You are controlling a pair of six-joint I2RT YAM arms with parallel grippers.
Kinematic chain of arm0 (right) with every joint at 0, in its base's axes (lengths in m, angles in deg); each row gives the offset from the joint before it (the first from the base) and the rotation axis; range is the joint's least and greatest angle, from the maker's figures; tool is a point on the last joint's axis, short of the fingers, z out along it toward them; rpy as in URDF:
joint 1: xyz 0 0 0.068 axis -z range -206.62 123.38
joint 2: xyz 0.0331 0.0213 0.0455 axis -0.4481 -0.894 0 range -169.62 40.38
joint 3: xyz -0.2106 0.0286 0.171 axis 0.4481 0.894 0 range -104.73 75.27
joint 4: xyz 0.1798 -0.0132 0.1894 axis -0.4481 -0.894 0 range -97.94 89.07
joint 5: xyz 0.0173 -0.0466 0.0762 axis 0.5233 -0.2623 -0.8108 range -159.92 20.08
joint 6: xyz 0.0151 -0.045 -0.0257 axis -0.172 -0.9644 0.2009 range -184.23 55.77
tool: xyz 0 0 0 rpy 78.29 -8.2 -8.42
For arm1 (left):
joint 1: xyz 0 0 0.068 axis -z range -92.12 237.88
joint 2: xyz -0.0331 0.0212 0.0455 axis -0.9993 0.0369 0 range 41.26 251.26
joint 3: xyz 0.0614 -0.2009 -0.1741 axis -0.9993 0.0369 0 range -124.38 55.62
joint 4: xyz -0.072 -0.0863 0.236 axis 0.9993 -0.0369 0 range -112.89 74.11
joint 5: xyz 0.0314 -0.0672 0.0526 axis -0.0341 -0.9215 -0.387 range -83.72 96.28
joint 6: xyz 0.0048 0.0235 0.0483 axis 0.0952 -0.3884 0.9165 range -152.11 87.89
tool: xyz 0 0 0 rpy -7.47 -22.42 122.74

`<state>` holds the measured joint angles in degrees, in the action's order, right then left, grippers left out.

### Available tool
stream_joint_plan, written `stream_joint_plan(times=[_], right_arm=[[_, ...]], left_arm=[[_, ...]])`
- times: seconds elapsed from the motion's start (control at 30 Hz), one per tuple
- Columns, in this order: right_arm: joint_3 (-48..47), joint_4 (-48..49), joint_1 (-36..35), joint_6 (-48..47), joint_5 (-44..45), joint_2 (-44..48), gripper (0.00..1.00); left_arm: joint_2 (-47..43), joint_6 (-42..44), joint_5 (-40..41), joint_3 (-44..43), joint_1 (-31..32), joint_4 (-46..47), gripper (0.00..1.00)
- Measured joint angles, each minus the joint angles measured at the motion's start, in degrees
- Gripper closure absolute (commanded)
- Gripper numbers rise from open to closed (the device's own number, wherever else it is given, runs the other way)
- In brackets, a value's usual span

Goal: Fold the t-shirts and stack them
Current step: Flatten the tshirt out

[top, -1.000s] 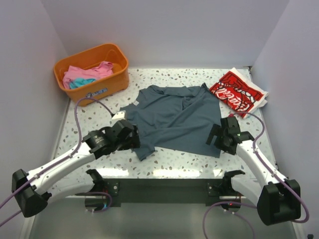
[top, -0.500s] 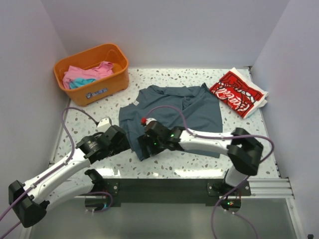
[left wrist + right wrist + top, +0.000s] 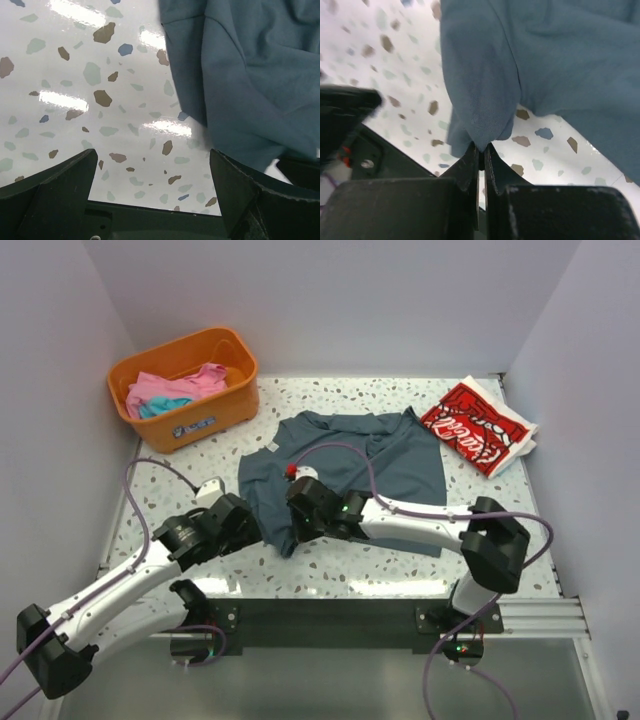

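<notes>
I read my right gripper (image 3: pixel 481 150) as pressed together, pinching a fold at the near-left edge of the plain slate-blue cloth t-shirt (image 3: pixel 352 462), which lies rumpled mid-bench (image 3: pixel 330 400). My left gripper (image 3: pixel 150 172) stands spread just beside that edge, holding nothing. The red t-shirt with white script (image 3: pixel 476 427) sits at the far right corner, and the orange plastic basket (image 3: pixel 240 360) at the far left.

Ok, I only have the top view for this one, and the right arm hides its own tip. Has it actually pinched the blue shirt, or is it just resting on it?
Observer: Pinched. The right wrist view shows the right tool shut on a bunched fold of the slate-blue shirt.
Operator: And the other arm?
Observer: The left wrist view shows the left tool wide open and gripping nothing. The bare speckled table shows between its fingers, and the shirt's edge lies just ahead.
</notes>
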<state>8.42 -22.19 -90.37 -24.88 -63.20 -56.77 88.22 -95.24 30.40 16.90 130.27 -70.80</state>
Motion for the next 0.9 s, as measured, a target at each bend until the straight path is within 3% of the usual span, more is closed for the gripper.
stream_joint_plan(times=[0.1, 0.27, 0.37, 0.63, 0.7, 0.8, 0.87, 0.9], right_arm=[[1.27, 0.98, 2.23, 2.21, 0.39, 4.48, 1.0], [7.56, 3.87, 13.6, 5.46, 0.46, 11.91, 1.0], [9.62, 3.91, 17.42, 5.75, 1.09, 11.58, 1.0], [11.5, 4.0, 17.99, 6.51, 1.31, 3.67, 0.99], [11.47, 3.89, 18.34, 6.58, 1.49, 2.82, 0.87], [11.32, 3.19, 18.95, 6.69, 1.7, 2.36, 0.45], [10.97, 2.75, 19.26, 6.6, 1.81, 2.6, 0.2], [10.95, 2.47, 19.32, 6.62, 1.99, 3.02, 0.15]], left_arm=[[0.94, 1.57, -1.46, 0.35, 0.0, 1.68, 0.0], [3.93, 5.68, -5.64, 1.68, 0.0, 7.56, 0.0], [7.72, 7.34, -8.02, 1.95, 0.0, 10.84, 0.0], [14.14, 9.6, -13.05, 1.95, 4.09, 20.41, 0.0], [15.63, 10.12, -13.53, 1.81, 6.8, 22.58, 0.0], [19.96, 11.23, -14.53, 0.57, 10.47, 25.53, 0.0], [23.45, 11.78, -15.02, -0.74, 11.93, 27.3, 0.06], [25.22, 11.98, -15.13, -1.44, 12.44, 27.87, 0.08]])
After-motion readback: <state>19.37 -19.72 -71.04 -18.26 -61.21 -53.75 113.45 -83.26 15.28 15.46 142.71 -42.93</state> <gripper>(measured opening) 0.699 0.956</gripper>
